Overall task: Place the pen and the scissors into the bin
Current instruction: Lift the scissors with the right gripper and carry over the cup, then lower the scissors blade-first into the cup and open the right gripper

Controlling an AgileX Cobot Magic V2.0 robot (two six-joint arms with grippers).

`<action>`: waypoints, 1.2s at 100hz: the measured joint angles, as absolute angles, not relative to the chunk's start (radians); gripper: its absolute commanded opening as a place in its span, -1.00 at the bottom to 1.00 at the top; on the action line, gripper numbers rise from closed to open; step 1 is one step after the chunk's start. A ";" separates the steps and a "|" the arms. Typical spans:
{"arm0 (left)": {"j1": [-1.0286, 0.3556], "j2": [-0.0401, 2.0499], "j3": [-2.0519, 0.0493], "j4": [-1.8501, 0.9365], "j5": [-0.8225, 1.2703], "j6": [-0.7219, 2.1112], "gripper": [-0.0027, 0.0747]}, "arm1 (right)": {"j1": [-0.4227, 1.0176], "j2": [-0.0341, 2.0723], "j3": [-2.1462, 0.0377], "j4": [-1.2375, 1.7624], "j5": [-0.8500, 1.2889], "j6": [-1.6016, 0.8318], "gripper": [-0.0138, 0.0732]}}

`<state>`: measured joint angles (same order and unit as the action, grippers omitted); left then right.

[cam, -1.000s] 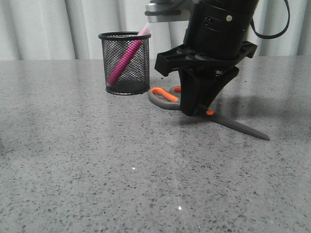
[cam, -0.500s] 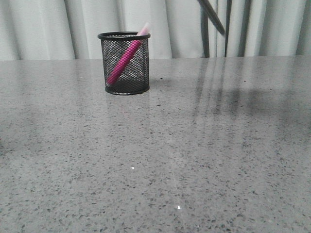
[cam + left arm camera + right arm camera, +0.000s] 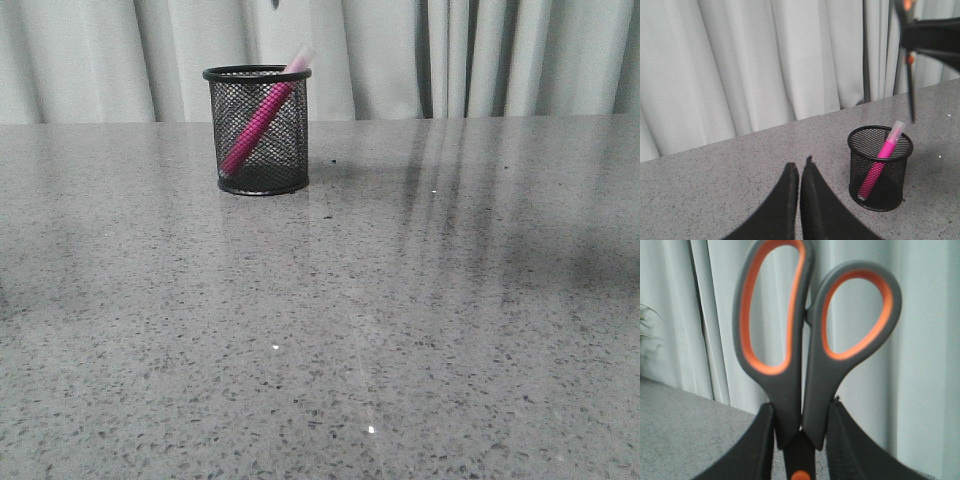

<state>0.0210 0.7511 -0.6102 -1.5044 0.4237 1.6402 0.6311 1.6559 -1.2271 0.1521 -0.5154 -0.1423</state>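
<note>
Far back on the grey table (image 3: pixel 400 320), towards the left: the black mesh bin (image 3: pixel 257 130), standing upright. Behind it, a pale curtain (image 3: pixel 100 60).

Inside the bin: the pink pen (image 3: pixel 258 125). Leans slantwise, bottom end down on the bin floor, top end against the rim. Pokes its whitish cap out just over the rim.

Left gripper (image 3: pixel 799 172): two black fingers (image 3: pixel 785 200) pressed together side by side, only a thin line between them. Holds nothing. Hangs over the table, near the bin but apart from it.

Right gripper (image 3: pixel 800 440): squeezed tight on the scissors (image 3: pixel 805 355). One black finger on each side, pinching the grey handles just below the two orange loops. Keeps the loops pointing up, side by side and touching, with the orange dot of the pivot low between the fingers.

From the left wrist view: scissors up in the air, well off the table, with the dark blades closed into one thin point. Hangs straight down, point first. Tip close over the bin, near the far side of its rim, not touching the bin or the pen. Hard to tell whether right over the opening or just beside it. Not in the bin yet.
</note>
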 measured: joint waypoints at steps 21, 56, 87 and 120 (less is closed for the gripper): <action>0.021 0.751 -0.610 -1.504 0.417 1.640 -0.98 | 0.631 1.775 -1.276 0.154 -0.521 -0.142 -0.86; 0.021 0.751 -0.610 -1.504 0.399 1.640 -0.98 | 0.633 1.860 -1.272 0.154 -0.469 -0.142 -0.86; 0.021 0.751 -0.610 -1.504 0.399 1.640 -0.98 | 0.635 1.862 -1.186 0.154 -0.500 -0.144 -0.86; 0.021 0.751 -0.610 -1.504 0.399 1.640 -0.98 | 0.635 1.862 -1.175 0.154 -0.526 -0.144 -0.63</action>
